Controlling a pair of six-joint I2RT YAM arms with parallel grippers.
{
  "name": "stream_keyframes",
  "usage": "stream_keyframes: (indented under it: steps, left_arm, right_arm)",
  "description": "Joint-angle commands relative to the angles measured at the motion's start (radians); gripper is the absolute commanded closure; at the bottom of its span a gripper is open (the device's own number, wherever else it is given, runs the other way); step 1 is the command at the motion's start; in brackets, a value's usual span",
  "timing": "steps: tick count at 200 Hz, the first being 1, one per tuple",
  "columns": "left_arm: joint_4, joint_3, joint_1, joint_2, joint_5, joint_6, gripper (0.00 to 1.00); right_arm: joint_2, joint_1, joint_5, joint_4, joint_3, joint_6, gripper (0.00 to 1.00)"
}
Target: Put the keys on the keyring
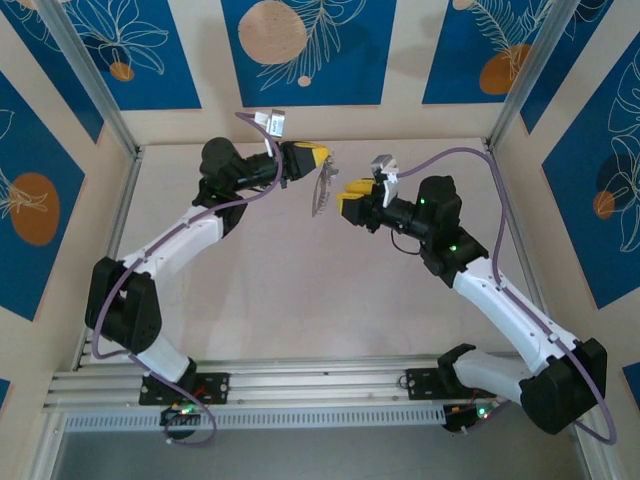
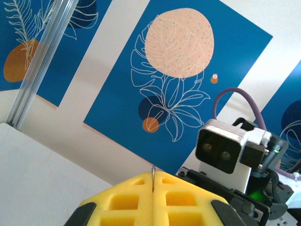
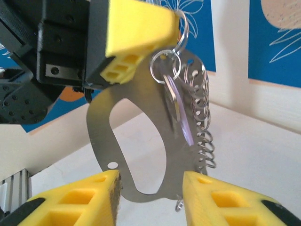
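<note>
You had a pale table (image 1: 300, 310) walled by blue leaf-print panels (image 1: 300, 50), and the work hung in the air above its far half.

The keyring (image 3: 99, 134) was upright, its long axis running top to bottom in the right wrist view, flat face toward that camera and ridged coil side (image 3: 203, 117) on the right. The key (image 3: 178, 113), lilac at the edge, hung against that coil side from a small ring (image 3: 164, 66) near the top. It looked threaded on, though you could not have confirmed that from here.

The left gripper (image 1: 322, 162) was clenched on the keyring's upper end. From its own wrist view, only a thin metal edge showed between the closed yellow pads (image 2: 188, 202).

The right gripper (image 3: 150, 193) sat to the right and a little lower with its jaws parted, pointing at the keyring. The pads had not yet reached the plate. It was the nearer free tool, but the key lay above its fingertips, toward the left gripper, so reaching it probably meant rising along the coil side.
</note>
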Motion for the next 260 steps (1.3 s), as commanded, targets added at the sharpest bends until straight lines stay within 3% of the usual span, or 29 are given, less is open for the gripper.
stream_keyframes:
  steps: [1,98,112,127,144,222,260]
  left_arm:
    - [0.097,-0.013,-0.011,-0.001,-0.037,-0.045,1.00]
    - [0.229,-0.046,-0.011,0.036,-0.054,-0.165,1.00]
    - [0.231,-0.045,-0.011,0.038,-0.052,-0.166,1.00]
    - [0.234,-0.044,-0.011,0.041,-0.054,-0.168,1.00]
    - [0.238,-0.043,-0.011,0.043,-0.055,-0.172,1.00]
    - [0.261,-0.035,-0.010,0.059,-0.060,-0.190,1.00]
    - [0.265,-0.038,-0.011,0.054,-0.063,-0.191,1.00]
  right_arm:
    - [0.006,-0.003,0.030,0.036,0.032,0.006,0.58]
    - [0.177,0.008,0.015,0.114,0.161,-0.003,0.57]
    - [0.200,0.007,0.000,0.115,0.176,-0.004,0.65]
    - [0.219,0.007,-0.026,0.110,0.187,-0.002,0.85]
    - [0.229,0.009,-0.045,0.110,0.184,0.001,1.00]
    - [0.268,0.044,-0.128,0.092,0.192,0.019,1.00]
    - [0.272,0.017,-0.088,0.094,0.181,0.034,1.00]
